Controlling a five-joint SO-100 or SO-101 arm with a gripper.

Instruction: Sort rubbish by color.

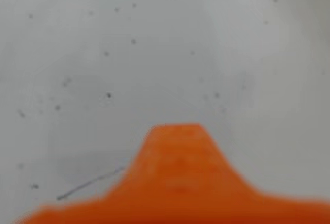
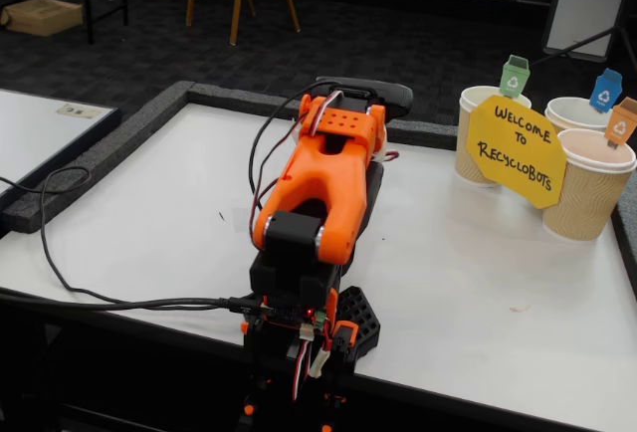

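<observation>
Rubbish lumps cannot be seen in either view. An orange end effector (image 1: 175,131) is shown blurred above the speckled white tabletop (image 1: 103,53) in the wrist view; its opening cannot be judged. Beyond the folded arm (image 2: 323,183), three paper cups (image 2: 587,188) are grouped around a yellow sign (image 2: 516,148).

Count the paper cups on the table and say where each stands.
3, all at the fixed view's right edge: green-tagged cup left of the yellow sign, blue-tagged cup behind it, orange-tagged cup nearest. More could hide off-frame.
</observation>
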